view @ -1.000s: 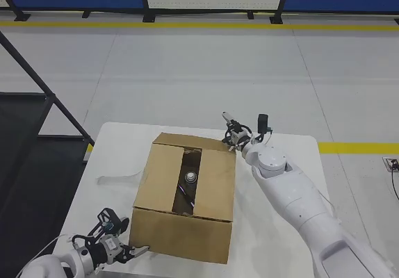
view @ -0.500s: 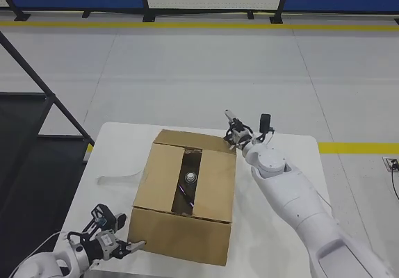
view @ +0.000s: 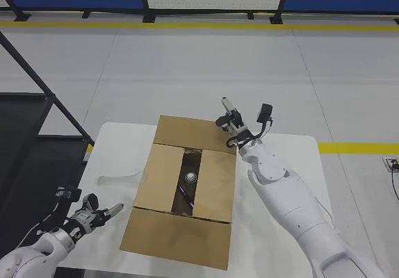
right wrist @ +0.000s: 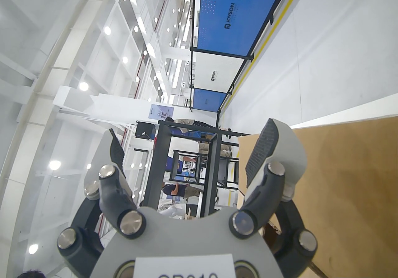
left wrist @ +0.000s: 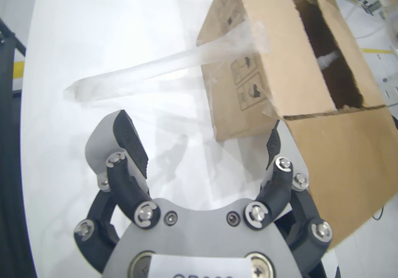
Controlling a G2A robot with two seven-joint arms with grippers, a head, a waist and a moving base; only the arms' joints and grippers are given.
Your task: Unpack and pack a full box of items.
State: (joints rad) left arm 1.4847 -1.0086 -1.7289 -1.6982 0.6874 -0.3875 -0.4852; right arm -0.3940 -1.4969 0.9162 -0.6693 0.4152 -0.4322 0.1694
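- So the cardboard box (view: 159,182) sits pretty much in the middle of the white table (view: 283,160), turned a little off square to the table edges.
- Its far flap (view: 189,131) is folded up and back, and the near flap (view: 178,240) is folded out toward the robot, past the front of the box.
- The two side flaps (view: 215,186) lie down over the top but don't meet, so there's a long dark slot between them running front to back.
- Through that slot you can see a white-topped item (view: 192,176) and, just nearer the robot, a dark item (view: 188,193). I can't really tell what either one is.
- The left gripper (view: 104,206) is over the near left part of the table, just beside the left corner of the near flap. Its jaws are spread wide with nothing between them.
- The right gripper (view: 245,115) is up at the far right corner of the box, right by the right end of the far flap. Its jaws are wide apart too, with nothing in them.
- In the right wrist view one pad (right wrist: 259,148) sits right at the flap's edge, but I can't tell if it's actually touching.
- There's a strip of clear tape (view: 112,179) to the left of the box. In the left wrist view one end is stuck on the box's left side wall and the rest trails away over the tabletop.
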